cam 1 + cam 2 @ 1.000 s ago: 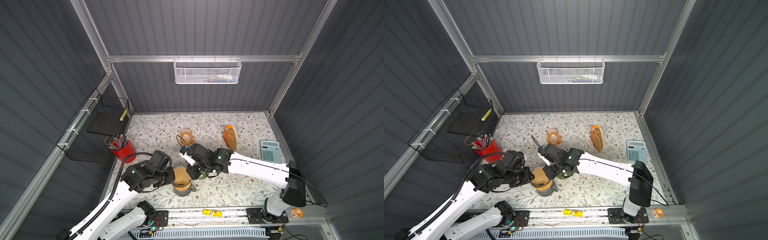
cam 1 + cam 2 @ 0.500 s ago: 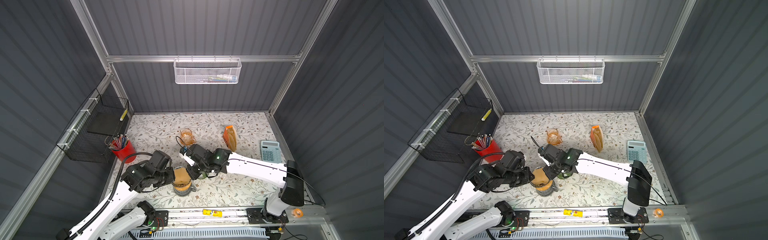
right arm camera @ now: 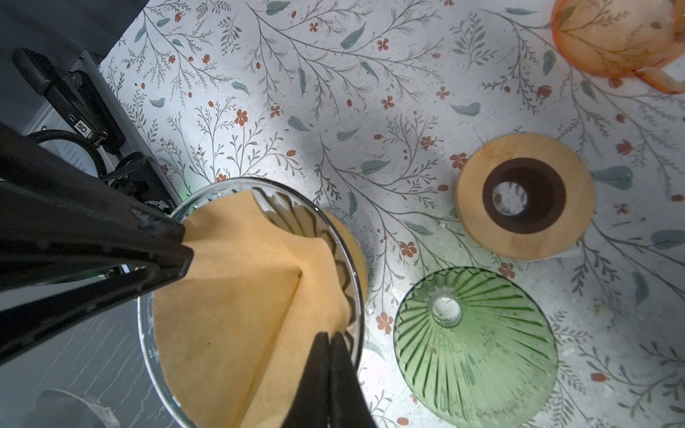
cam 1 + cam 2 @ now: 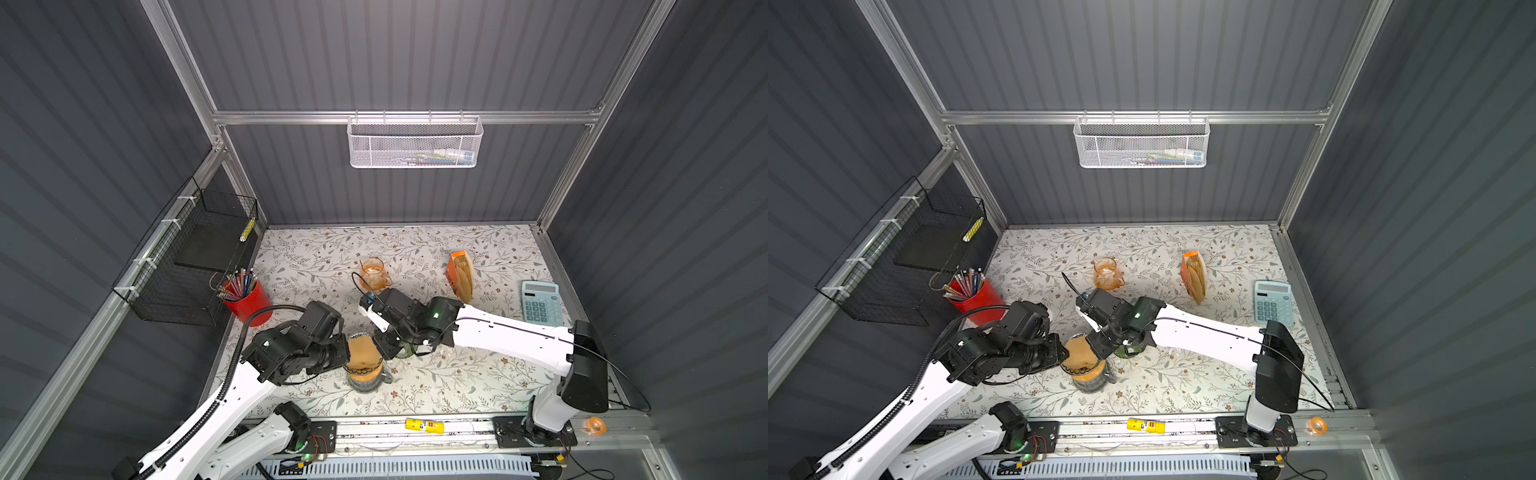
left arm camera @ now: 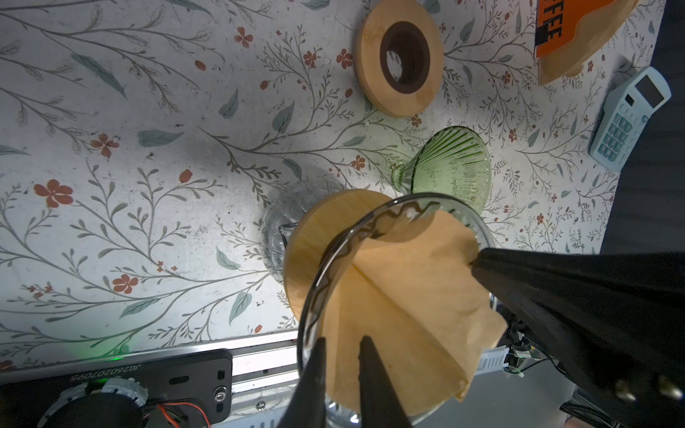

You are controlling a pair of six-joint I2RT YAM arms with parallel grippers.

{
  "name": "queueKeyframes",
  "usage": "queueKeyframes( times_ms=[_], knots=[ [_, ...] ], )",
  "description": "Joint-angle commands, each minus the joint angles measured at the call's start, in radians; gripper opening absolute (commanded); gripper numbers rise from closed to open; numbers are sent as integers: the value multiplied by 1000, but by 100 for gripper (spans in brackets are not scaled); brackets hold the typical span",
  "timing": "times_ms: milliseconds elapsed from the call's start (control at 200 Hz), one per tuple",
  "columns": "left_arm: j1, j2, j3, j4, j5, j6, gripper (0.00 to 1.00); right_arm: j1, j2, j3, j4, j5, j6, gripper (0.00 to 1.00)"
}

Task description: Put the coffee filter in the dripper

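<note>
A brown paper coffee filter (image 5: 415, 296) (image 3: 237, 315) sits opened inside the clear glass dripper (image 5: 315, 281) (image 3: 144, 333), which rests by its wooden collar (image 5: 307, 237) on a glass server near the table's front edge (image 4: 368, 384). My left gripper (image 5: 343, 342) reaches over the dripper's rim, part open, with both fingertips inside at the paper. My right gripper (image 3: 328, 339) is shut on the filter's opposite edge, just inside the rim. Both top views show the filter (image 4: 362, 353) (image 4: 1080, 353) between the two grippers (image 4: 347, 357) (image 4: 380, 353).
A green ribbed glass cone (image 3: 474, 344) stands right beside the dripper, under the right arm. A loose wooden ring (image 3: 524, 194) lies just beyond. Farther back are an orange glass pitcher (image 4: 374, 272), a filter pack (image 4: 461, 276), a calculator (image 4: 540, 301) and a red pencil cup (image 4: 249, 299).
My right gripper has stayed still with the filter's edge in it. The left arm has not moved.
</note>
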Motion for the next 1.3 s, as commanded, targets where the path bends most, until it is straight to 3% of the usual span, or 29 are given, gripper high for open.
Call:
queueKeyframes(
  times_ms=[0, 560, 1296],
  knots=[
    [-4, -3, -12, -8, -4, 1, 19, -3, 20, 2, -21, 26, -1, 6],
    [-4, 4, 69, -30, -17, 5, 19, -3, -14, 22, -25, 26, 1, 7],
    [-4, 9, 75, -18, -18, 2, 19, -3, -62, 25, -26, 32, 9, 17]
  ],
)
